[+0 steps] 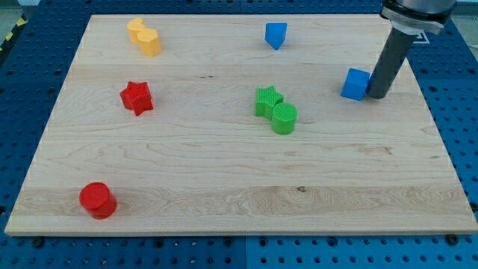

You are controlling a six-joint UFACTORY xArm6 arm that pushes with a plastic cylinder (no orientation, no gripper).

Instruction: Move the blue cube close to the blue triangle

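Note:
The blue cube (pixel 356 84) sits near the board's right side, toward the view's top. My tip (pixel 376 96) touches its right face; the dark rod rises toward the view's upper right. The blue triangle (pixel 275 34) lies near the board's top edge, up and left of the cube, well apart from it.
A green star (pixel 267 100) and a green cylinder (pixel 284 118) touch each other at the board's centre. A red star (pixel 137 97) is at left, a red cylinder (pixel 98 199) at lower left, two yellow blocks (pixel 144 37) at upper left. The board's right edge (pixel 429 112) runs just right of my tip.

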